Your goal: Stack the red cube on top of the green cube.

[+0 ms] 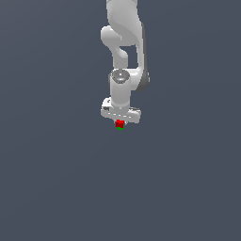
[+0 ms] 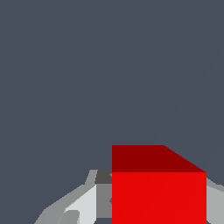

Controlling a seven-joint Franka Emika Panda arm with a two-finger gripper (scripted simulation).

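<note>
Exterior view: my arm [image 1: 124,42] came down from the top centre of the frame, white links, wrist pointing straight down, ending just above the frame's middle. My gripper [image 1: 120,123] sat under the flat white hand. The red cube [image 1: 120,123] was right below the hand, just below the centre of the frame, tiny against my hand. A thin sliver of the green cube [image 1: 121,127] showed right under the red one, touching it as far as I could tell; most of the green was hidden by the red. Fingers themselves were too small to make out there. Floor [image 1: 56,188] was plain dark grey-blue all round. Wrist view: the red cube [image 2: 158,197] filled the lower right part of the picture, bright front face with a darker top face above it. One grey-white finger [image 2: 85,203] sat against the cube's side toward the lower left, and a bit of the other finger [image 2: 215,201] showed at the lower right edge, also against the cube. So the pincer was narrow, closed on the red cube with one finger on each side. Green cube was not visible in this view. The floor [image 2: 87,78] took up the remainder of the picture.
</note>
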